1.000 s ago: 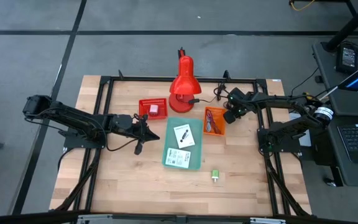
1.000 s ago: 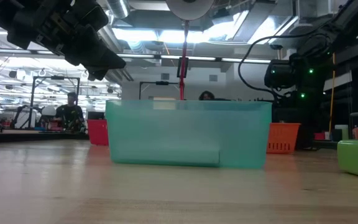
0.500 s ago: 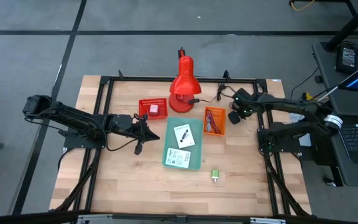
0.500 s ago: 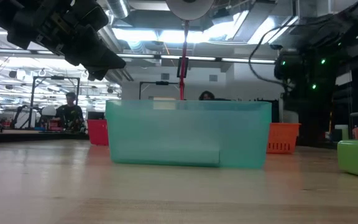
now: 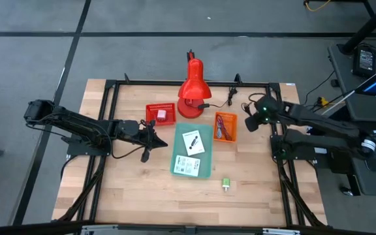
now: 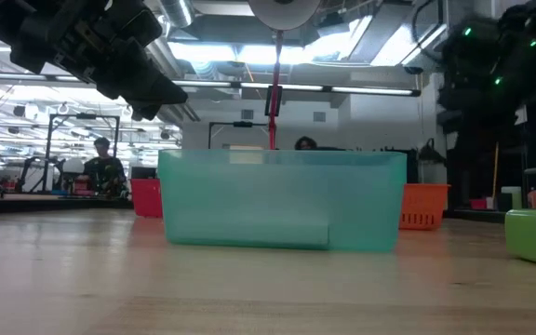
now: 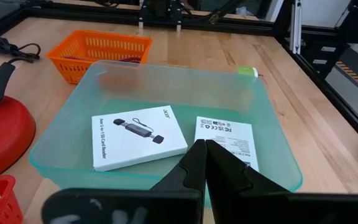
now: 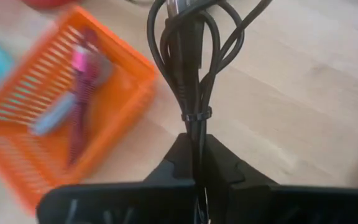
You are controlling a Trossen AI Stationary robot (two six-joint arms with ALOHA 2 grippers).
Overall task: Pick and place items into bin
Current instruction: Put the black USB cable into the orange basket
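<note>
My left gripper [image 5: 150,134] [image 7: 205,155] hangs shut above the table, just left of the teal bin [image 5: 192,151] and touching nothing. Two white printed cards [image 7: 138,135] [image 7: 225,137] lie flat on the bin's floor. My right gripper [image 5: 250,121] [image 8: 194,152] is shut on the black coiled cable [image 8: 188,37], to the right of the orange basket [image 5: 225,126]. A green block [image 5: 226,185] lies on its side on the table, near the bin's near right corner. A pink cube [image 5: 162,114] sits in the red basket [image 5: 160,113]. My right gripper pinches the black cable's gathered strands between its two fingers, just behind the cable tie [image 8: 195,116]. The coil's loops [image 8: 185,25] stick out beyond the fingertips, along the fingers. The cable is lifted clear above the bare wood beside the orange basket.
The red desk lamp [image 5: 192,81] stands behind the bin, its cord [image 5: 230,99] trailing to the right. The orange basket holds a pink item [image 8: 79,74] and a pale blue one [image 8: 51,118]. A black frame rail [image 5: 276,111] runs along the table's edges. Bare wood lies toward the near edge.
The right arm has risen, lifting the cable up beside the orange basket's right side. In the low view it has shifted right and upward. The left arm has kept still.
</note>
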